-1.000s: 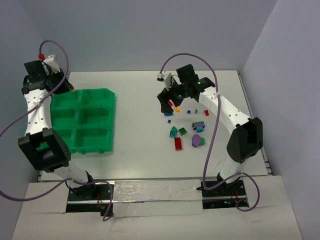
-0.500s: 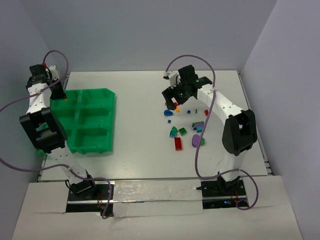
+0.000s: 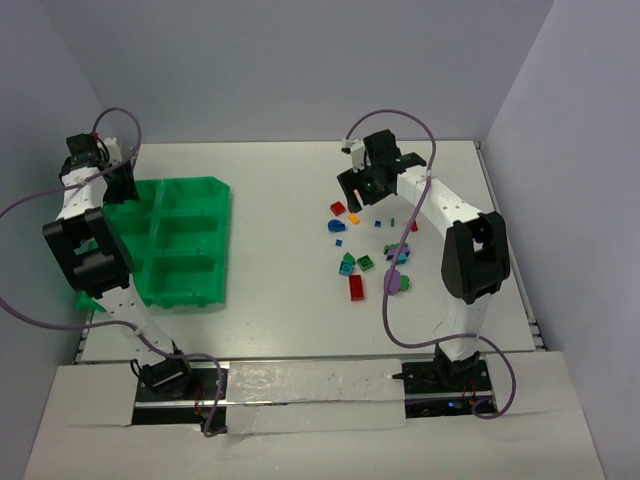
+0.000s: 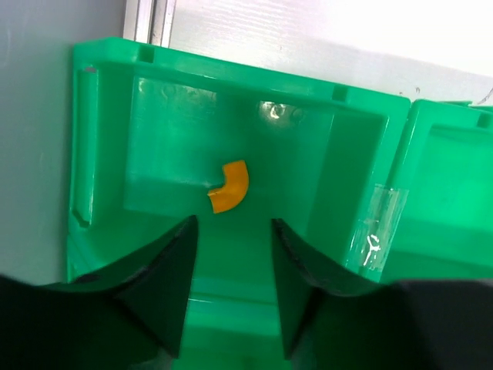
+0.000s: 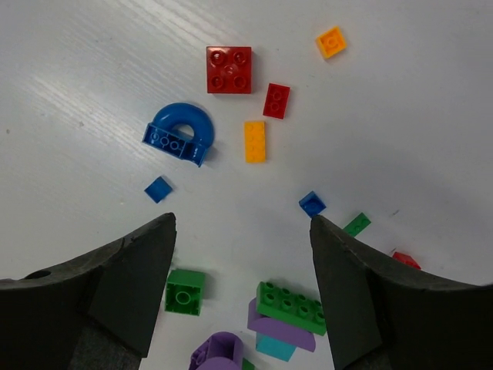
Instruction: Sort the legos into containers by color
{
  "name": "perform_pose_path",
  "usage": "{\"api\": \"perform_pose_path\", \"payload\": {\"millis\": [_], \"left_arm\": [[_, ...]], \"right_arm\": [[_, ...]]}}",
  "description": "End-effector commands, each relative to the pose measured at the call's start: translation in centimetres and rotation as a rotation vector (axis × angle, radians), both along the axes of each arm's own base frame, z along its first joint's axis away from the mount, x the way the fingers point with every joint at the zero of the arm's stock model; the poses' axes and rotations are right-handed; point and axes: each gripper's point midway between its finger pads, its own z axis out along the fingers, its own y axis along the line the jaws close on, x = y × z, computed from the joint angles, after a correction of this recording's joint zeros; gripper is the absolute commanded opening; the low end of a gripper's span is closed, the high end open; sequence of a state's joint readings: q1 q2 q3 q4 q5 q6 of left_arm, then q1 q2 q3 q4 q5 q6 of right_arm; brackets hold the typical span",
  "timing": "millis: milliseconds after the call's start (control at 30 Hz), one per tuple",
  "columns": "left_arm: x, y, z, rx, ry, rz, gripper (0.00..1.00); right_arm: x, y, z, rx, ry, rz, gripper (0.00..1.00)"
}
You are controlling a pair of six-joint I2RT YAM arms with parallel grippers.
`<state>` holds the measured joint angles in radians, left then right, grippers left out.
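In the left wrist view, a curved orange lego (image 4: 229, 186) lies loose on the floor of a far corner container of the green tray (image 4: 100, 154). My left gripper (image 4: 231, 227) hovers just above it, open and holding nothing. From above, that gripper (image 3: 118, 190) is over the tray's (image 3: 226, 250) far-left bin. The other legos are scattered on the white table: a blue arch (image 5: 179, 132), a red square (image 5: 229, 69), an orange plate (image 5: 255, 141), a green brick (image 5: 291, 307) on purple. My right gripper (image 5: 243, 220) hangs open over them, touching none, and shows from above too (image 3: 352, 193).
More loose pieces lie right of centre: a red plate (image 3: 357, 287), a purple block (image 3: 392, 283), a teal piece (image 3: 346, 264). The left wall runs close beside the tray. Both purple cables loop out around the arms.
My left gripper has opened and the orange piece it carried now lies in the bin. My right gripper has drifted right and toward the far side, and its fingers have narrowed a little.
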<state>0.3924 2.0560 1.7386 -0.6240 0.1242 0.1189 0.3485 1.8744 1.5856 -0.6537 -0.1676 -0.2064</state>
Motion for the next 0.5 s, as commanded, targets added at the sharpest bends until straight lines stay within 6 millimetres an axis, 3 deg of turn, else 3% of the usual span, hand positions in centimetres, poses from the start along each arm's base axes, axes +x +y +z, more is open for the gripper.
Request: {"api": "perform_pose_path", "payload": {"millis": [0,200,333,467], "left_arm": [[1.8,0.5,3.0,0.061,-0.094,-0.013,0.55],[2.0,-1.0,6.0,0.053,-0.157,-0.057,0.57],[2.2,-2.7,8.3,0.044,-0.208,-0.090,0.61],[2.4,-4.1,9.3,0.023,-0.225,-0.112,0.62]], "right_arm": [[2.0,-0.7,-1.3,-0.031,-0.019,-0.071,0.73],[3.4,-0.7,-4.2,-0.076,0.010,-0.072,0.61],[3.8,-0.2,-6.2,-0.082,0.035,-0.055,0.59],[3.9,0.5,-7.1,-0.087,0.043,-0.040,0.58]]}}
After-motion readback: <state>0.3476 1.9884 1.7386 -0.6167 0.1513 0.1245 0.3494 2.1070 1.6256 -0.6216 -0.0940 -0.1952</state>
